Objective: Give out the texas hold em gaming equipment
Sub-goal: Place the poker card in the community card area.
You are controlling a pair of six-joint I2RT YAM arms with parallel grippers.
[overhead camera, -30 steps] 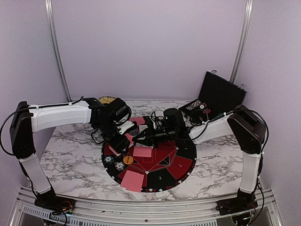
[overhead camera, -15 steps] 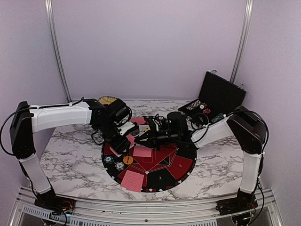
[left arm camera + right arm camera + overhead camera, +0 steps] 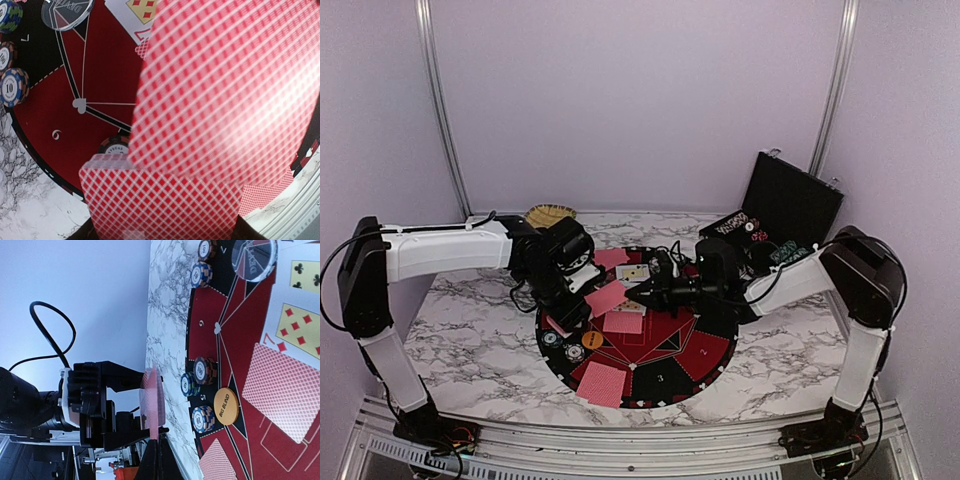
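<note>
- My left pincer (image 3: 568,300) is clenched on the card deck (image 3: 160,210), above the round mat (image 3: 710,345).
- My right pincer (image 3: 638,293) is grasping one red-backed card (image 3: 608,297) — held just over that deck.
- Chip stacks (image 3: 200,371) rest on the mat — near its left rim.

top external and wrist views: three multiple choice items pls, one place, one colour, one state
1. The orange BIG BLIND disc lies: A in the black case; B on the round mat; C on bare marble.
2. The card backs are: A blue; B green; C pink-red lattice.
3. The left gripper is: A shut on a deck; B open, empty; C shut on a chip.
B, it rests on the mat; C, the lattice shows plainly; A, the deck is clamped while the right gripper pinches one card.
</note>
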